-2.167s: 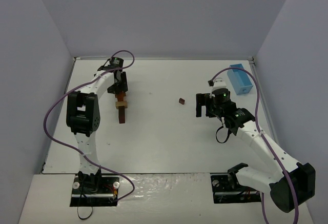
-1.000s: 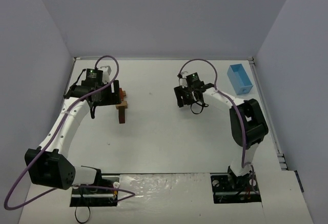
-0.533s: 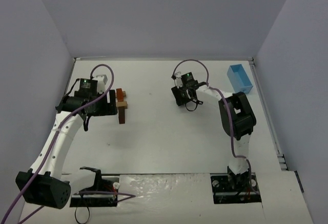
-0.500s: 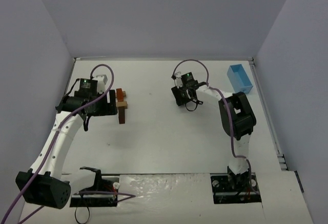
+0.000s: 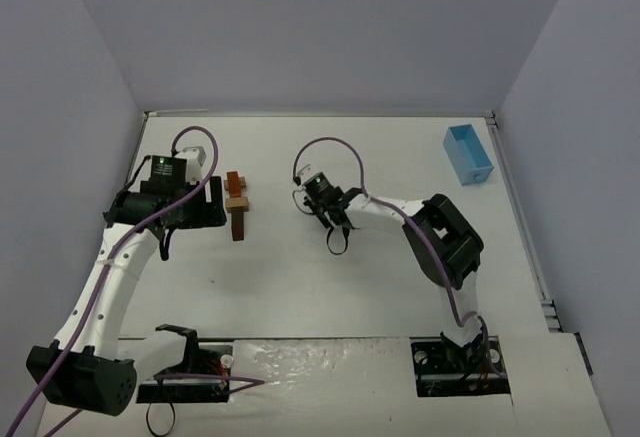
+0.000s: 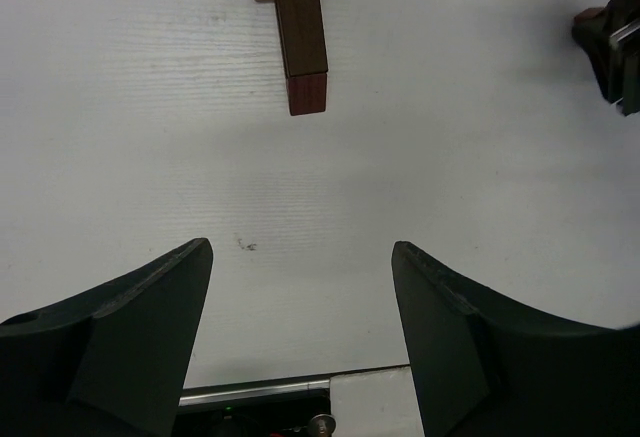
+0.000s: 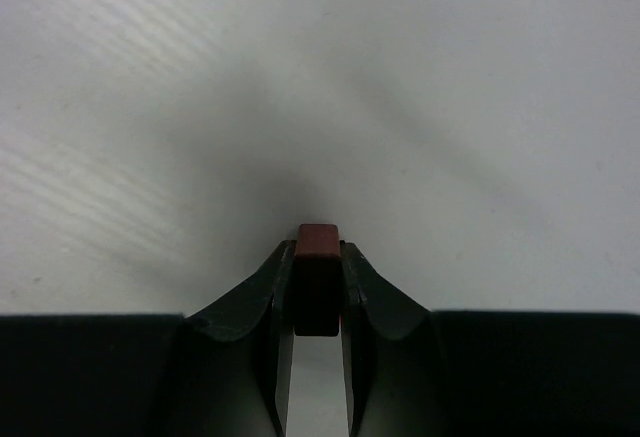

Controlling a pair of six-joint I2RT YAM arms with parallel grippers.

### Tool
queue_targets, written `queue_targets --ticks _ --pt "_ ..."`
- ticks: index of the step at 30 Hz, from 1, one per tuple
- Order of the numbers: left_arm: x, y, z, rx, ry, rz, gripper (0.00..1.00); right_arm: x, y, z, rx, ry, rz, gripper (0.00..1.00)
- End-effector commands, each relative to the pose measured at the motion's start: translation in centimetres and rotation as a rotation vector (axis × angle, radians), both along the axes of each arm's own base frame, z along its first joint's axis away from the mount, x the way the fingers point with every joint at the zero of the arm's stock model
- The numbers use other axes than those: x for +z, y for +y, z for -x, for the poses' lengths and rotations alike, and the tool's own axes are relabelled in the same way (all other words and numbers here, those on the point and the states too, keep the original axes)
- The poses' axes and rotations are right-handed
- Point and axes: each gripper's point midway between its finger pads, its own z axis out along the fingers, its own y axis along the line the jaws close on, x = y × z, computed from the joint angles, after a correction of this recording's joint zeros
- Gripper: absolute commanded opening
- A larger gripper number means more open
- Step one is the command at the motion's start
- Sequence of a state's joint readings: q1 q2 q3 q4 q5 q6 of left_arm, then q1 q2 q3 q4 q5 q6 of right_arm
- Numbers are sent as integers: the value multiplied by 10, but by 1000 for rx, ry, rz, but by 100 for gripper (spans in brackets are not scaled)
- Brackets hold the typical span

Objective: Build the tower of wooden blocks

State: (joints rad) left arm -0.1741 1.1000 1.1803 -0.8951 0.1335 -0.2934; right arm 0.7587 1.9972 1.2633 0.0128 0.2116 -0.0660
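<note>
Clamping a smooth reddish-brown block (image 7: 318, 241), right pincer (image 7: 318, 259), left pincer (image 6: 300, 269) apart, near tan-and-brown wood block tower (image 5: 236, 209)

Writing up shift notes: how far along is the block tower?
Done: the wood block tower already has tan, dark brown and reddish pieces together. In hand: the right gripper is shut on a reddish-brown block, well apart from the tower. Left: probably carrying and placing it. The left gripper is open and empty beside the tower.

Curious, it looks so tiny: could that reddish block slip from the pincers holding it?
Probably not: the reddish block looks rigid and flat-sided, pinched on opposite faces by the right gripper. Being small, it's likely light; smooth wood might twist if bumped.
</note>
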Motion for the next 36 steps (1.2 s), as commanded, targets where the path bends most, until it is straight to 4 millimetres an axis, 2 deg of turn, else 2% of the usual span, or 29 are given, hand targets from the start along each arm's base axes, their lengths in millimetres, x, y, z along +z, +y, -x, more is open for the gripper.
queue_targets --ticks 1,7,13,15,18,19,21,22,24,27,32,36 --pt "1 7 4 44 -17 -10 69 10 -3 25 -114 -117 86 2" --pt "-9 13 13 81 0 -22 70 -4 43 72 -56 -97 22 33" --pt "-6 12 16 91 -13 -6 70 0 77 110 16 -24 -84 55" --pt "-5 11 16 94 -18 7 69 7 83 115 24 -18 -118 56" --pt "-4 4 15 72 -13 36 70 31 81 115 4 -43 -174 57" --pt "-4 0 14 56 -7 53 69 48 78 113 -10 -64 -207 58" --pt "-4 -7 10 28 -7 73 70 75 65 105 -51 -96 -269 59" --pt "-2 -10 10 15 -6 86 70 82 59 102 -69 -98 -292 60" --pt "-1 -26 -1 -46 -12 135 69 105 32 89 -139 -99 -379 61" --pt "-1 -45 -14 -118 -18 122 69 125 -12 75 -232 -121 -452 66" --pt "-9 -94 -37 -239 -18 49 69 147 -77 63 -366 -154 -568 80" --pt "-31 -132 -56 -301 2 33 70 162 -118 62 -462 -180 -668 91"
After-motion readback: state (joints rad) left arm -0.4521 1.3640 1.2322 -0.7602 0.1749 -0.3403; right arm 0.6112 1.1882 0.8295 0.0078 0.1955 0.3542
